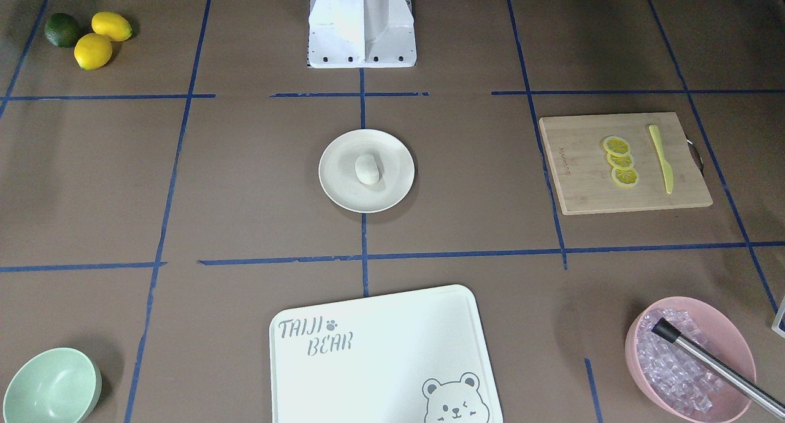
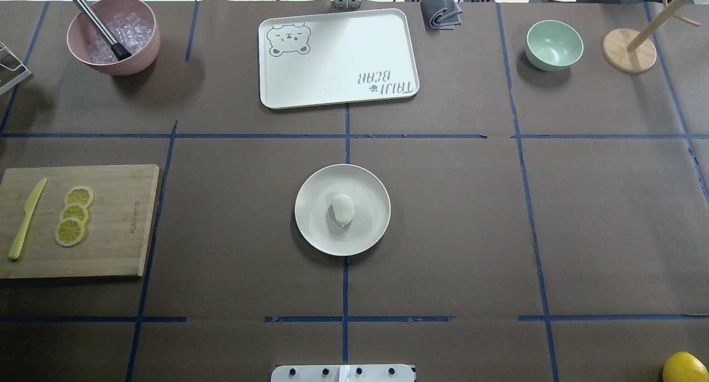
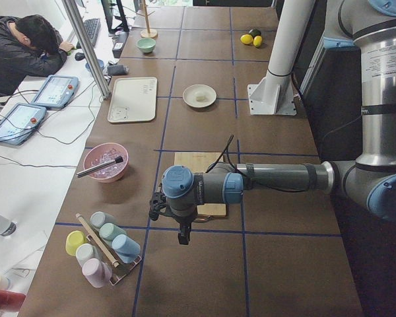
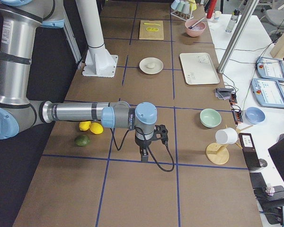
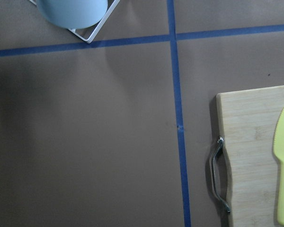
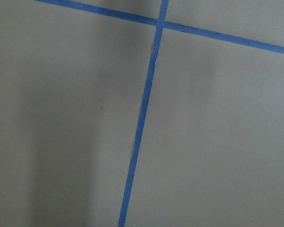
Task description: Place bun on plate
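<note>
- The small smooth white oval bun (image 2: pixel 342 209) is lying on the round shallow cream-white plate (image 2: pixel 310 227) at table centre, slightly off the plate's middle and well inside the raised rim.
- Judging from that, the placing step is looking done. The next move is calling for nothing beyond keeping both arms parked away from the plate.
- The left gripper (image 3: pixel 183 236) is hanging over brown paper just beside the handle end of the bamboo cutting board (image 2: pixel 111 243). It is showing only in a side view, so I cannot tell how far its claw is parted, but it is holding nothing.
- The right gripper (image 4: pixel 144 155) is hanging over a blue tape line at the opposite table end, near the yellow lemons (image 4: pixel 96 128). Again, I cannot tell its claw's opening, but the claw is empty.
- The plate is sitting well apart from the white bear-printed tray (image 2: pixel 338 61) and from the board. Both arms are well apart from the plate, so nothing is crowding the rim.
</note>
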